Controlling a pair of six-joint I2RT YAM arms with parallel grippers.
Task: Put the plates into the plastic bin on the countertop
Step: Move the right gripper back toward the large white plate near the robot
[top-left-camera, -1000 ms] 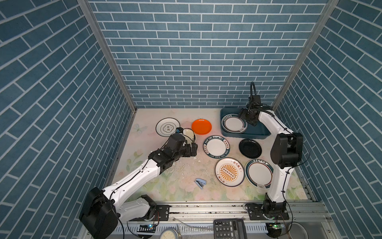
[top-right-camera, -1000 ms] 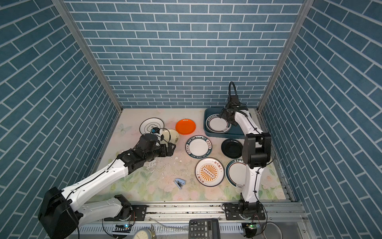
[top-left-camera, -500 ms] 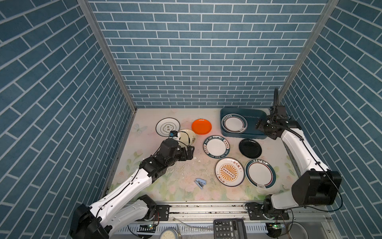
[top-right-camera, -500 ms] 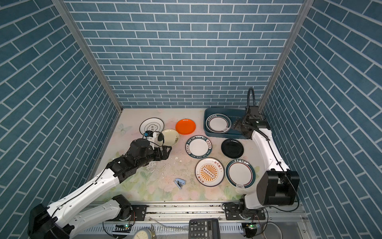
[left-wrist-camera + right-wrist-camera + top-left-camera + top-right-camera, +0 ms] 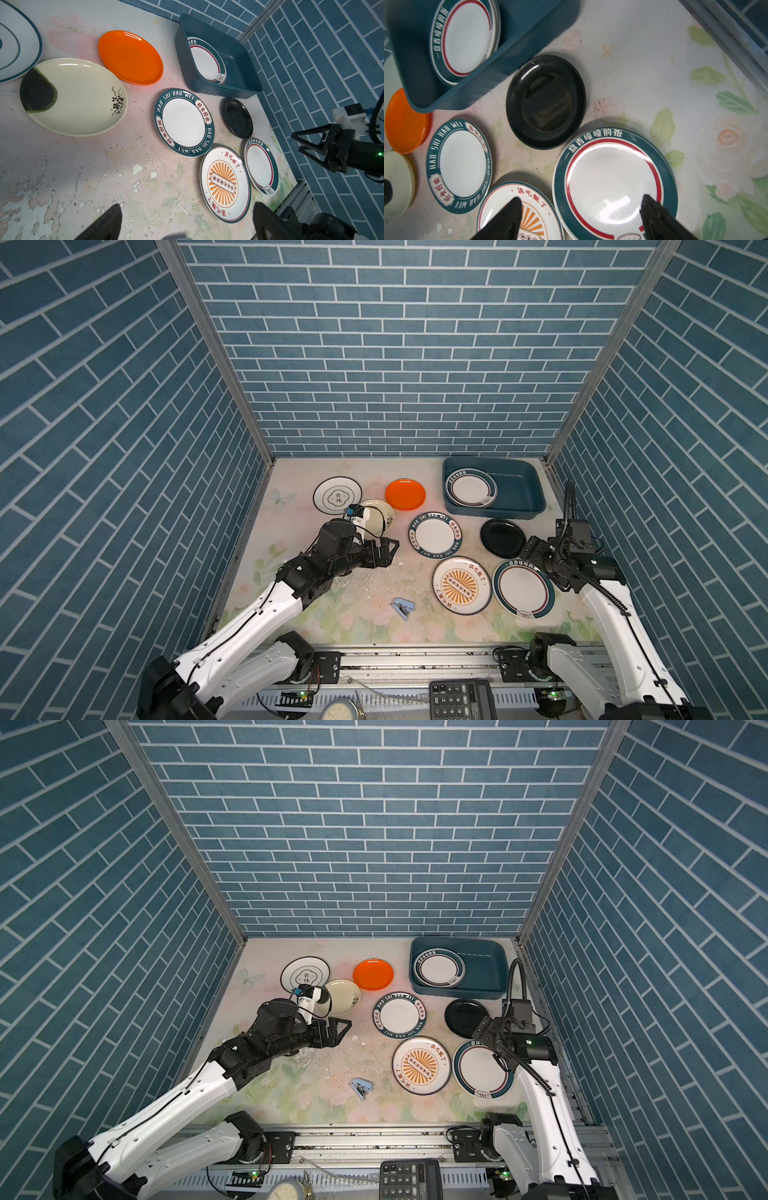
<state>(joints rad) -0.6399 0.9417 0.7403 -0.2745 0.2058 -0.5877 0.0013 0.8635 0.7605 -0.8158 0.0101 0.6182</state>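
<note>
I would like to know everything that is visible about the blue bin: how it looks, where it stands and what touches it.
The bin is a dark teal rectangular tub. It looks like plastic and is shallow, with rounded corners and a flared rim. It stands upright and level on the far right corner of the countertop. A white plate with a teal rim lies in its left half, and more plates may be stacked under it. The right half is bare. Nothing else seems to touch the bin.

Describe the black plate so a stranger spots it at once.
Start at the dark teal plastic bin in the far right corner of the countertop. In front of its near wall lies the black plate. It is the only plain, glossy black one, smaller than the teal-rimmed white plates beside it.
</note>
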